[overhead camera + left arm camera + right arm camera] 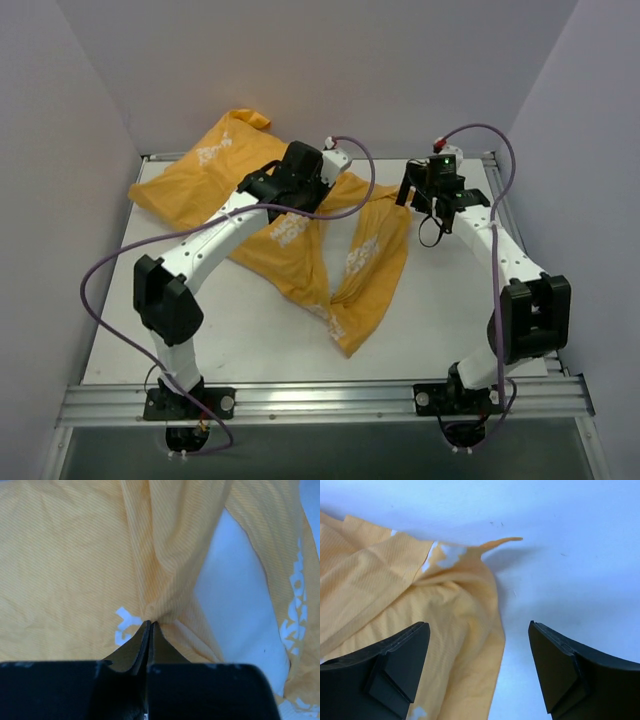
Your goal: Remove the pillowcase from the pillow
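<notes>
The orange-yellow pillowcase [290, 250] lies crumpled and spread over the white table, white lettering showing on its folds. No pillow is in view. My left gripper [338, 160] is at the cloth's far middle, shut on a pinched fold of the pillowcase [65, 555], which rises in a ridge from its tips [150, 623]. My right gripper [412, 192] hovers open over the right-hand edge of the pillowcase [385, 590]. Its left finger is above the fabric and its right finger above bare table, with nothing gripped between them [479, 625].
The white table [450, 300] is closed in by grey walls at the back and on both sides. Purple cables [100, 270] loop off both arms. A metal rail [320, 400] runs along the near edge by the arm bases.
</notes>
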`<act>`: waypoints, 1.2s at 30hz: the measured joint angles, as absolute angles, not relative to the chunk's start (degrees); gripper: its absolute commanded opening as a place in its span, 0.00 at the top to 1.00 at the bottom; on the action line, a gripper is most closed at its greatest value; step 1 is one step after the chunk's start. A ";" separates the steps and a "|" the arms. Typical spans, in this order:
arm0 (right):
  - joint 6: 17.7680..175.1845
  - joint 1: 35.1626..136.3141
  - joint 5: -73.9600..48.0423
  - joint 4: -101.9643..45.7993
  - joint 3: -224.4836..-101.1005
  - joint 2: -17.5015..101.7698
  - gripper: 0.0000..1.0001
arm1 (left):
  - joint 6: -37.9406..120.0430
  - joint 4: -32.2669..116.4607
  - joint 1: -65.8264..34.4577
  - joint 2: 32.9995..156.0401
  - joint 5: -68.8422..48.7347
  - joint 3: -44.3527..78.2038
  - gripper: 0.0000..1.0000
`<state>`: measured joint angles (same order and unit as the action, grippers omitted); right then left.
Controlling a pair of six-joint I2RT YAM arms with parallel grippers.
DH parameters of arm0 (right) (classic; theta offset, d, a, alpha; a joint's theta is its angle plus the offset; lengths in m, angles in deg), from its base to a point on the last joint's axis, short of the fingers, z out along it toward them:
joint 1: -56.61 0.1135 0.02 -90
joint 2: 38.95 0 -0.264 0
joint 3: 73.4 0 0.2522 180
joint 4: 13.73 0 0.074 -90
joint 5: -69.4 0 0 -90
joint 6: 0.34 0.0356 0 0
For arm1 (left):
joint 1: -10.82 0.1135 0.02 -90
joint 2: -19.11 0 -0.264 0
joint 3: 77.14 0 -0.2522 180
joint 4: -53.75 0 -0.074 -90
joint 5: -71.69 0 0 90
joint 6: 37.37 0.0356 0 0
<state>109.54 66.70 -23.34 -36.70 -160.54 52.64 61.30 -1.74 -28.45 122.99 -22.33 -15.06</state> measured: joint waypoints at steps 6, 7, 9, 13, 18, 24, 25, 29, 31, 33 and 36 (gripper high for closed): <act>114.13 84.32 -30.80 -37.86 -155.41 37.52 0.20 | 58.52 -2.29 -28.41 126.14 -23.05 -19.57 0.98; 115.14 87.42 -30.66 -37.12 -154.90 36.47 0.21 | 58.22 -2.22 -28.41 126.14 -23.05 -20.29 0.98; 116.97 89.87 -30.71 -35.72 -154.05 36.45 0.28 | 57.78 -2.09 -28.43 126.01 -23.07 -20.90 0.98; 119.53 89.47 -32.26 -35.43 -153.50 42.50 0.44 | 57.49 -2.16 -28.43 125.90 -23.55 -20.86 0.98; 120.97 89.34 -33.16 -35.45 -152.32 48.45 0.43 | 57.38 -2.16 -28.43 125.83 -23.88 -20.51 0.98; 121.56 89.32 -34.18 -34.80 -152.28 49.48 0.51 | 57.38 -1.92 -28.43 125.74 -23.96 -19.59 0.98; 121.74 89.30 -34.86 -34.84 -152.28 49.52 0.53 | 57.38 -1.87 -28.43 125.70 -24.05 -19.39 0.98; 122.28 88.36 -36.44 -34.38 -150.66 49.28 0.57 | 57.56 -1.37 -28.39 125.17 -24.64 -18.08 0.98; 122.57 86.26 -36.46 -33.71 -147.95 48.51 0.59 | 57.67 -1.20 -28.28 124.69 -25.12 -17.21 0.98; 122.65 82.98 -36.39 -33.07 -144.48 47.31 0.60 | 57.82 -1.04 -28.04 124.15 -25.65 -16.46 0.98; 122.65 77.80 -35.17 -31.80 -140.67 46.59 0.61 | 58.00 -0.50 -27.34 123.23 -26.09 -15.35 0.98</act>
